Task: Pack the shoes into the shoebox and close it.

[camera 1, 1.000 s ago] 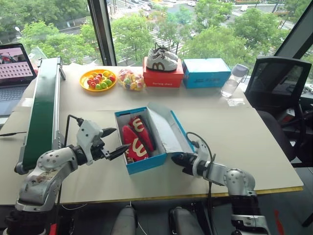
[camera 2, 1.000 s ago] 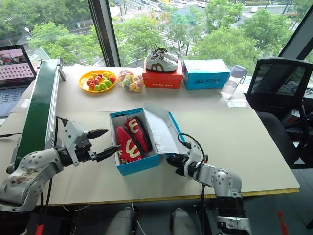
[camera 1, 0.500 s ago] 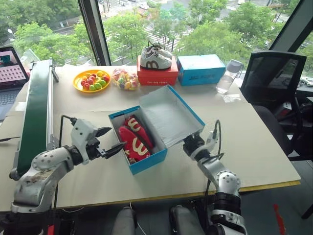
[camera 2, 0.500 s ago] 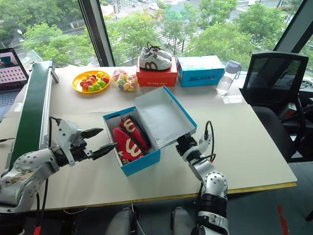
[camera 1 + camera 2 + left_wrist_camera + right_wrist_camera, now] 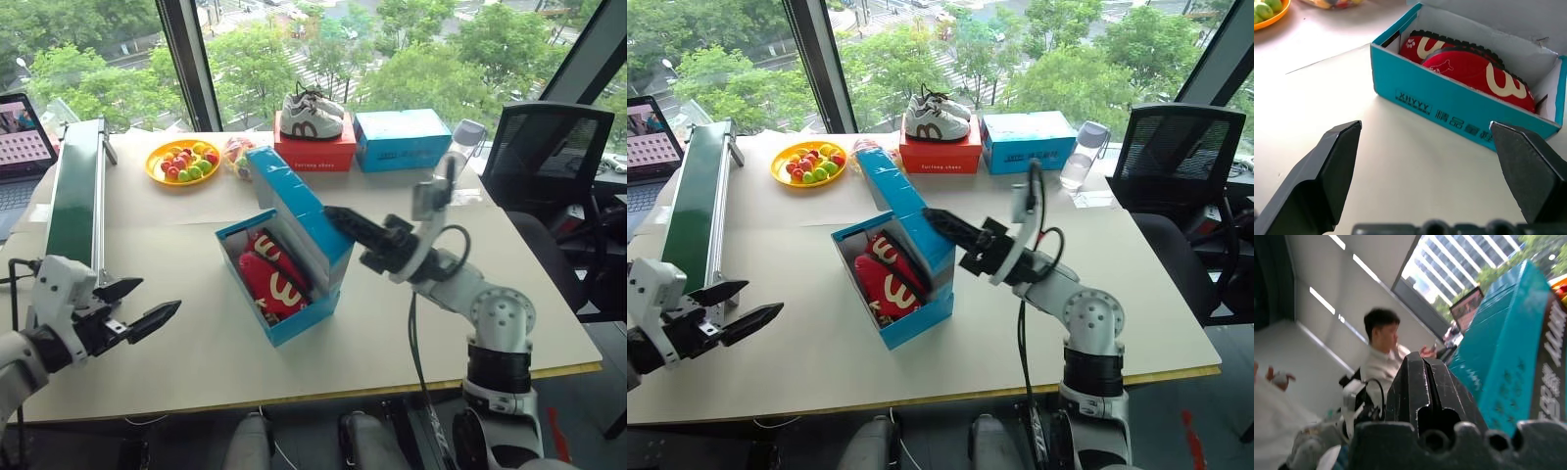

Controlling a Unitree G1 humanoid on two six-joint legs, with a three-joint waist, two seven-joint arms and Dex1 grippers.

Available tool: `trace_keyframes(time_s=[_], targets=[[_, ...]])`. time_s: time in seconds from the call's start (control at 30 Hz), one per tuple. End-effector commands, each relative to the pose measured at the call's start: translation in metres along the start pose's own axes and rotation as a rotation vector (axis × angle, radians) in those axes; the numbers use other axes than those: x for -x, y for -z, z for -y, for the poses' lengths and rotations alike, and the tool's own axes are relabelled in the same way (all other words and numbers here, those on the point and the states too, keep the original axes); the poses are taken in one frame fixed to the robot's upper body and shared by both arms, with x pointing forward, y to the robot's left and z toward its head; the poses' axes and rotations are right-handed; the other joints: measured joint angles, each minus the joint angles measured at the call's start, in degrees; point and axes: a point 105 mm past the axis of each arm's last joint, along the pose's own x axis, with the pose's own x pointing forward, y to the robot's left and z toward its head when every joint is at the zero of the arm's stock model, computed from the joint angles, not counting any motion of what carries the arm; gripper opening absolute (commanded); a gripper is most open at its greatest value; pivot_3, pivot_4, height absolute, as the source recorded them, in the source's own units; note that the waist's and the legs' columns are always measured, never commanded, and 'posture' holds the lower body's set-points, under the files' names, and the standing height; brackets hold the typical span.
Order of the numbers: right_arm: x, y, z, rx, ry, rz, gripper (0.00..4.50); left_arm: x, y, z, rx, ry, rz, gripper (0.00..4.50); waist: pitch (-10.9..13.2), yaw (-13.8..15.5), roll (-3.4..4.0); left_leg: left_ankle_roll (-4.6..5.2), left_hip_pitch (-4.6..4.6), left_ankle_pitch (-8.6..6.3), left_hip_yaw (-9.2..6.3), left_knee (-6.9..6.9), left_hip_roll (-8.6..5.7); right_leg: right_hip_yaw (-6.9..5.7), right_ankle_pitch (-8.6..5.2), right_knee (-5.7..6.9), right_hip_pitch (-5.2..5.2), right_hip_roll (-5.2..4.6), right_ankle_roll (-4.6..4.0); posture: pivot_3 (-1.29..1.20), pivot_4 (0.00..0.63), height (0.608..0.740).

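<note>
Two red shoes (image 5: 271, 277) are seated inside the blue shoebox (image 5: 294, 318), which stands near the middle of the table (image 5: 509, 284); packing is judged complete, and only the closing remains. The hinged lid (image 5: 299, 215) is raised to a steep angle above the box. The right gripper (image 5: 345, 223) is pressed against the lid's blue outer face with its fingers closed together on nothing — the lid is being pushed, not gripped. The left gripper (image 5: 137, 306) is held well clear of the box on its near-left side, jaws spread wide and empty.

Risks from this position:

- Slip of the lid. Because contact is made by a narrow closed tip on smooth cardboard, the lid may slide off the tip and fall back open.
- Displacement of the box. The box is not braced by the left gripper, so a sideways push on the lid could shove or tip the whole box toward that side.
- Incomplete closure — the upper shoe appears to sit close to the rim, and the lid could be stopped against it or its front flap caught outside the wall.
</note>
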Motion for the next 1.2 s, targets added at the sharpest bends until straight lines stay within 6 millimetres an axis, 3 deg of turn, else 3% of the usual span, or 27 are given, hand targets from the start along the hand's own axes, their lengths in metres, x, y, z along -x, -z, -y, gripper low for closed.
trace_keyframes(time_s=[0.03,0.2,0.3,0.47,0.63,0.7,0.8,1.0,1.1,1.2], targets=[[-0.032,0.035,-0.004,0.184,0.021,-0.233,0.06,-0.001,-0.015,0.013,-0.055,0.029,0.041,4.50,0.0,0.1,-0.05,-0.01,0.01,0.00,0.00,0.00,0.00,-0.01,0.01,-0.01,0.01,0.00,-0.01,0.00,0.150,0.736],[-0.051,0.081,0.000,0.243,0.023,-0.395,0.06,-0.006,-0.016,0.019,-0.052,0.040,0.050,4.50,-0.1,0.3,-0.17,0.00,-0.06,0.01,0.15,-0.01,0.03,0.03,0.12,-0.04,-0.03,-0.01,-0.26,0.00,0.150,0.736],[-0.050,0.090,0.000,0.277,0.008,-0.437,0.06,-0.007,-0.016,0.021,-0.051,0.046,0.053,4.50,-0.1,0.4,-0.20,0.39,-0.41,0.26,0.23,0.07,0.04,0.07,0.46,0.05,-0.35,0.01,-0.02,0.00,0.150,0.736],[-0.062,0.077,0.005,0.350,0.019,-0.412,0.06,-0.009,-0.016,0.022,-0.053,0.054,0.051,4.50,-0.1,0.3,-0.20,0.39,-0.45,0.26,0.26,0.21,0.12,0.06,0.47,0.12,-0.40,0.08,0.00,0.00,0.150,0.736],[-0.103,0.027,0.015,0.372,0.082,-0.243,0.06,-0.014,-0.015,0.025,-0.048,0.071,0.057,4.50,-0.1,-0.2,-0.20,-0.01,-0.40,0.02,0.36,0.23,0.31,0.10,0.55,0.17,-0.51,0.27,0.01,0.00,0.150,0.736],[-0.116,0.027,0.019,0.397,0.078,-0.261,0.06,-0.017,-0.015,0.026,-0.048,0.079,0.057,4.50,-0.1,-0.1,-0.20,-0.01,-0.37,0.03,0.36,0.29,0.35,0.10,0.63,0.38,-0.53,0.31,-0.09,0.00,0.150,0.736],[-0.122,0.057,0.044,0.406,0.128,-0.368,0.06,-0.020,-0.015,0.027,-0.050,0.084,0.060,4.50,-0.2,0.1,-0.35,-0.01,-0.33,0.03,0.37,0.38,0.35,0.07,0.47,0.57,-0.50,0.30,-0.23,0.00,0.150,0.736],[-0.101,0.124,0.096,0.459,0.235,-0.594,0.06,-0.024,-0.016,0.029,-0.053,0.093,0.066,4.50,-0.3,0.0,-0.42,0.01,-0.40,0.04,0.43,0.39,0.31,0.09,0.40,0.56,-0.52,0.22,-0.18,0.00,0.150,0.736],[-0.093,0.134,0.109,0.464,0.267,-0.616,0.06,-0.025,-0.017,0.029,-0.056,0.092,0.074,4.50,-0.3,-0.1,-0.41,-0.03,-0.06,0.02,0.47,0.37,0.38,0.12,0.39,0.65,-0.33,0.28,-0.21,0.00,0.150,0.736],[-0.098,0.126,0.106,0.421,0.248,-0.560,0.06,-0.028,-0.019,0.030,-0.059,0.093,0.083,4.50,-0.3,0.1,-0.31,-0.25,0.71,-0.12,0.49,0.22,0.40,0.05,-0.21,0.64,0.29,0.22,-0.35,0.00,0.150,0.736]])
